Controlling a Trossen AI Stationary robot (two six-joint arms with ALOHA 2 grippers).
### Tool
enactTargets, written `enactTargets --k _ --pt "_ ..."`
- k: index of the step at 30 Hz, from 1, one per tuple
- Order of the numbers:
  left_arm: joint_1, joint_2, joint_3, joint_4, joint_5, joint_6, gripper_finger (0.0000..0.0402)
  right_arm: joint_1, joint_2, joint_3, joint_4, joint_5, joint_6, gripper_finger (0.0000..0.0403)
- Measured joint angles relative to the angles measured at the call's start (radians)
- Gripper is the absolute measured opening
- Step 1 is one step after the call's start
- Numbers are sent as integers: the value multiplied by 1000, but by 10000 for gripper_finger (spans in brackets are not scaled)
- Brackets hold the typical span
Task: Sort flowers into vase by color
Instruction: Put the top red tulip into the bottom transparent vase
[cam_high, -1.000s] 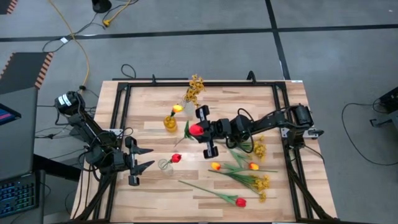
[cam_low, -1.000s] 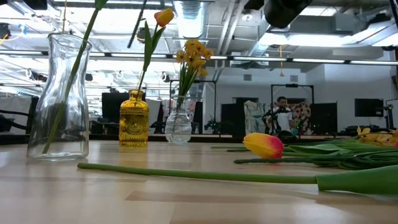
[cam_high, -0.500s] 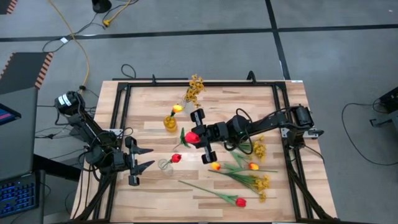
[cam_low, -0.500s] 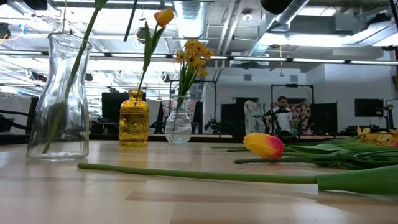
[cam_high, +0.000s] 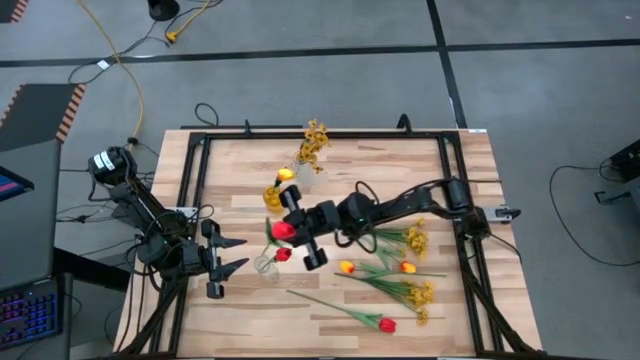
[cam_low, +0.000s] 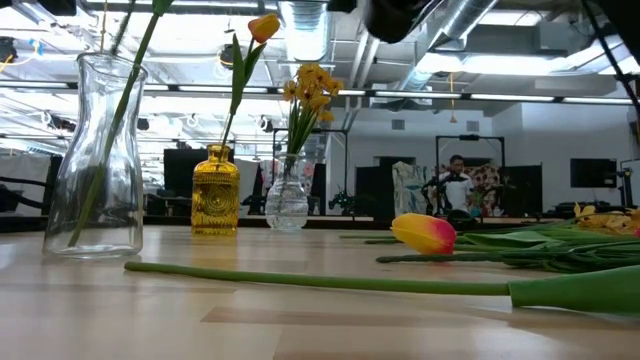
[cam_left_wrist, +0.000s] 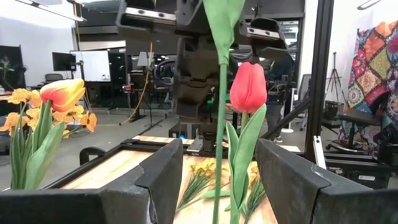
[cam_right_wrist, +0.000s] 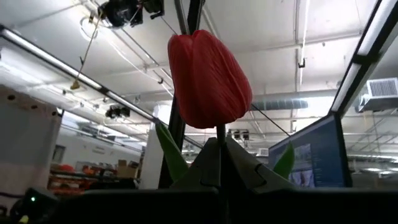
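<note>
My right gripper (cam_high: 294, 229) is shut on a red tulip (cam_high: 282, 230) and holds it high above the table, just beside the tall clear glass vase (cam_high: 265, 268). That vase holds another red tulip (cam_left_wrist: 247, 87). My left gripper (cam_high: 238, 254) is open and empty, level on the table's left side, pointing at that vase. An amber vase (cam_high: 272, 198) holds a yellow-orange tulip (cam_high: 286, 174). A small clear vase (cam_high: 305, 170) holds a mustard spray (cam_high: 315, 138). My right gripper pinches the tulip's green stem (cam_right_wrist: 219, 138) between its two fingers, just below the red head (cam_right_wrist: 208, 78). The fingers come slanting upward from the table's right, across the stem. The stem (cam_left_wrist: 221, 118) hangs straight down below them, lifted clear of the table.
Loose flowers lie on the table's right near part: yellow-orange tulips (cam_high: 346, 267) (cam_high: 408, 267), mustard sprays (cam_high: 418, 240) (cam_high: 423, 295) and a red tulip (cam_high: 386, 324) with a long stem. A black frame (cam_high: 190, 180) rims the table.
My right gripper has gone toward the table's left and a little toward its near edge, carrying the red tulip upright from beside the amber vase to beside the tall clear vase. The tulip stays clear of the table.
</note>
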Motion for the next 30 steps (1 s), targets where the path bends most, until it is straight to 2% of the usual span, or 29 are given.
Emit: enactTargets --k 4,10,16,24,30 --pt "0 0 0 0 0 -1 192 -11 26 29 -3 -17 55 27" --pt "0 0 0 0 0 2 192 -10 27 30 -18 -21 51 27" --pt "0 0 0 0 0 2 192 -10 26 30 -116 -20 50 27" --pt "0 0 0 0 0 2 192 -10 26 30 -194 -17 35 53" --pt "0 0 0 0 -1 2 192 -10 26 30 -231 -15 12 57"
